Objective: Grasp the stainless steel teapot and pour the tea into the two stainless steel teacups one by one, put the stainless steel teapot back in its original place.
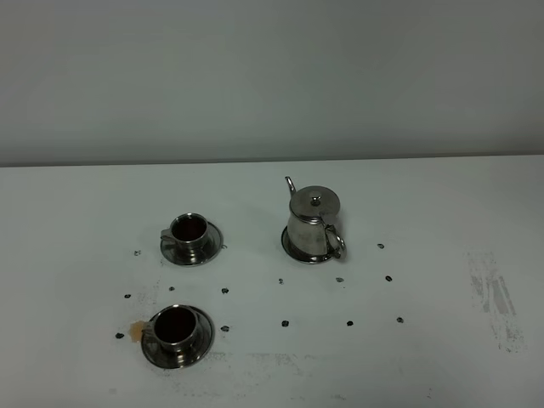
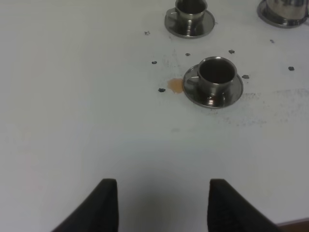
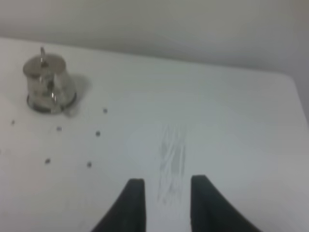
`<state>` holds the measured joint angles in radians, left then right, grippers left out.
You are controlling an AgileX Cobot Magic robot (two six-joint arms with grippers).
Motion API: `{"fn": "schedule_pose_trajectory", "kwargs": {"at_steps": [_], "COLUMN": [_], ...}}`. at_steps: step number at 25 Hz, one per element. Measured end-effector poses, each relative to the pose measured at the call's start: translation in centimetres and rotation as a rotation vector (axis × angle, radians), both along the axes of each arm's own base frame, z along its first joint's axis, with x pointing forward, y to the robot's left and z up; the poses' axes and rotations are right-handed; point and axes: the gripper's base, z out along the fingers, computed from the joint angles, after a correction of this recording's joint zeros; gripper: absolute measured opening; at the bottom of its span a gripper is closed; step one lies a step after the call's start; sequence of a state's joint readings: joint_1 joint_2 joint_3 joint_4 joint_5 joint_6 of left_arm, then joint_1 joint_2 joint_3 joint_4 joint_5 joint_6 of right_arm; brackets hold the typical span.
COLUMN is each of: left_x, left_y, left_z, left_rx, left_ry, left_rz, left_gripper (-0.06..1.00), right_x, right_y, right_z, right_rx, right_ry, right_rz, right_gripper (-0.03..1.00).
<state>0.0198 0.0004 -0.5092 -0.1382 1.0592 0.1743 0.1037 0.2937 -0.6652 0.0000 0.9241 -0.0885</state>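
Across the white table [image 1: 76, 212]: everything is sitting where the pouring job wants it, and neither of my arms is showing in the high view.
Teapot: the stainless steel teapot [image 1: 313, 223] is standing upright on its own round saucer [image 1: 293, 249], lid on, spout pointing to the back wall and loop handle turned toward the front right, which I judge is the side my right arm reaches from.
Far cup: the farther teacup [image 1: 188, 232] is resting on its saucer to the left of the pot, dark inside, so I am reading it as already filled.
Near cup: the nearer teacup [image 1: 175, 329] is sitting on its saucer well in from the table's front edge, dark inside too, with a small brownish spill stain [image 1: 134, 331] just beside the saucer.
Task state: with both cups looking full and the pot on its saucer, I am judging the work to be at its end.
Left gripper: my left gripper [image 2: 161, 205] is hovering over bare table, well back from the cups, fingers spread wide and holding nothing.
Right gripper: my right gripper [image 3: 164, 205] is hanging well apart from the pot over a scuffed patch [image 3: 171, 162], fingers parted by a narrow gap, nothing between them.
Marks: small dark dots [image 1: 284, 323] are lying scattered between the saucers.
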Motion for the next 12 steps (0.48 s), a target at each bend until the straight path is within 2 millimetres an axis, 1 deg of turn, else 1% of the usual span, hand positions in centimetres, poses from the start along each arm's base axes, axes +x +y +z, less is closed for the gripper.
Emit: {"fn": "schedule_pose_trajectory", "kwargs": {"at_steps": [2, 6, 9, 12], "left_x": [0.0, 0.0, 0.0, 0.0], "left_y": [0.0, 0.0, 0.0, 0.0], "left_z": [0.0, 0.0, 0.0, 0.0], "left_rx": [0.000, 0.000, 0.000, 0.000], "left_ry": [0.000, 0.000, 0.000, 0.000], "left_rz": [0.000, 0.000, 0.000, 0.000], "left_gripper": [0.48, 0.48, 0.48, 0.48], "right_x": [-1.2, -2.4, -2.6, -2.6], "right_y": [-0.1, -0.3, -0.3, -0.3], "right_z": [-0.9, -3.3, -5.1, -5.5], "right_rx": [0.024, 0.033, 0.030, 0.030], "right_ry": [0.026, 0.070, 0.116, 0.123], "right_rz": [-0.014, -0.028, -0.031, -0.039], "right_gripper": [0.25, 0.25, 0.25, 0.25]}}
